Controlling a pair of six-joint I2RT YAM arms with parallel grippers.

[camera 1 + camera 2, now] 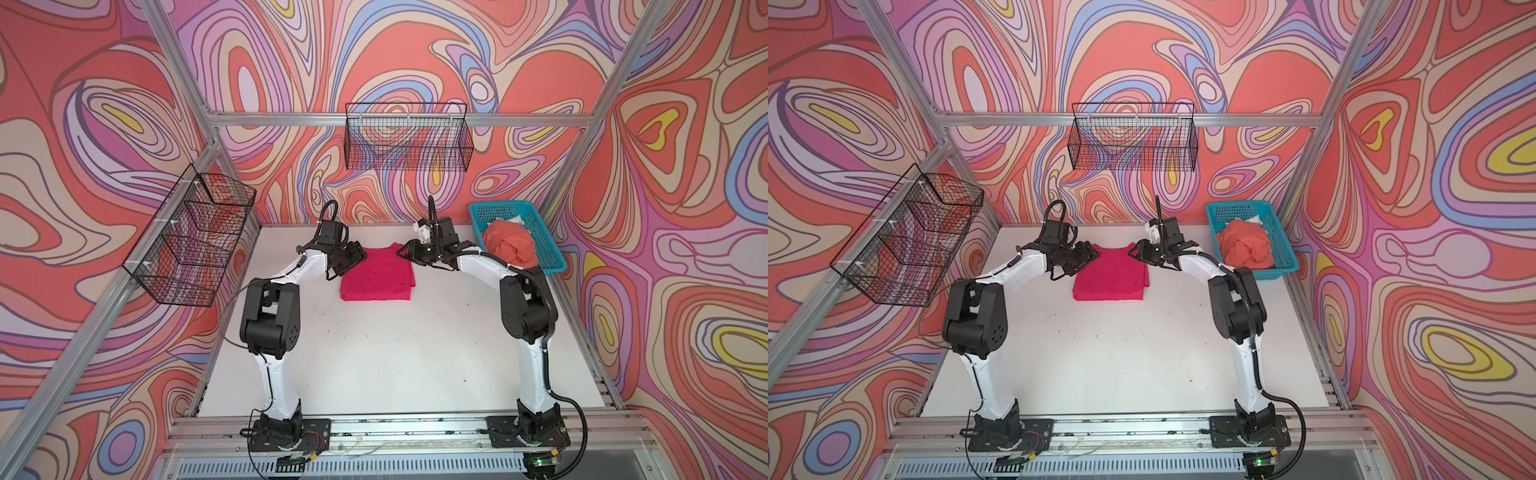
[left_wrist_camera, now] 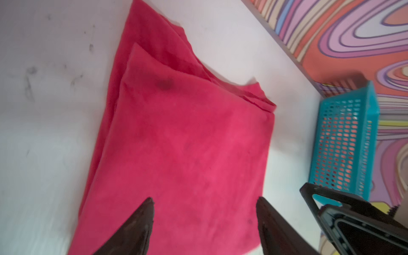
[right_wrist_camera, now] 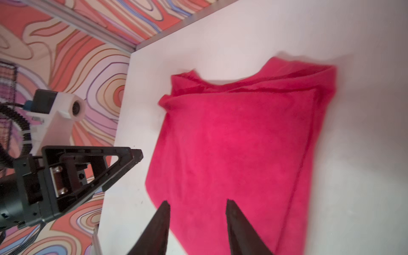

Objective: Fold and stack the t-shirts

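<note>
Left wrist view: magenta t-shirt (image 2: pixel 187 143) lies beneath left end effector (image 2: pixel 204 199), spread empty.

Bright even light, soft shadows, motion blur in both wrist views.

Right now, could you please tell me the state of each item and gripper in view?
magenta t-shirt: folded into a rectangle, lying flat on the table.
orange t-shirt: crumpled, not folded, in the basket.
teal basket: upright at the table's far right corner, holding the orange t-shirt.
left gripper: open, holding nothing, by the folded shirt's far left corner.
right gripper: open, holding nothing, by its far right corner.
</note>
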